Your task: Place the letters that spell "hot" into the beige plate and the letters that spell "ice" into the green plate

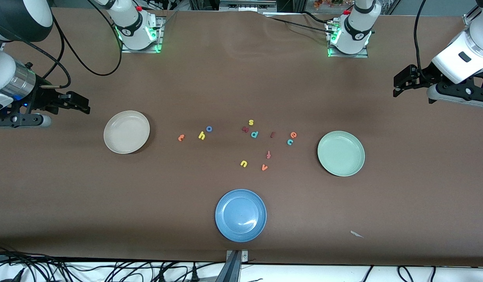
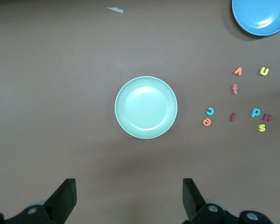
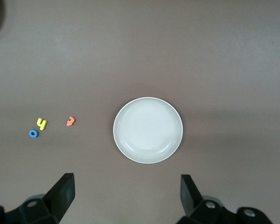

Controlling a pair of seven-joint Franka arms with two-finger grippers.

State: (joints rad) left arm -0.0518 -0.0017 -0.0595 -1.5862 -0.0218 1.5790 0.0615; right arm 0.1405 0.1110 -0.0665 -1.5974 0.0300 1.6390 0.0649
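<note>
Jaws spread on both: right gripper point(image 3: 123, 196) over counter point(image 1: 225, 78) beside beige plate point(image 1: 126, 132), left gripper point(image 2: 128, 198) waiting. Your orange "t" point(image 1: 181, 137) lies nearest that plate; pinch low, squarely.

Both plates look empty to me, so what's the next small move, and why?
Probably lower the right gripper, fingers open, toward the orange "t". It is the "hot" letter lying closest to the empty beige plate, at that arm's end of the table. The left gripper waits open above the green plate.
</note>
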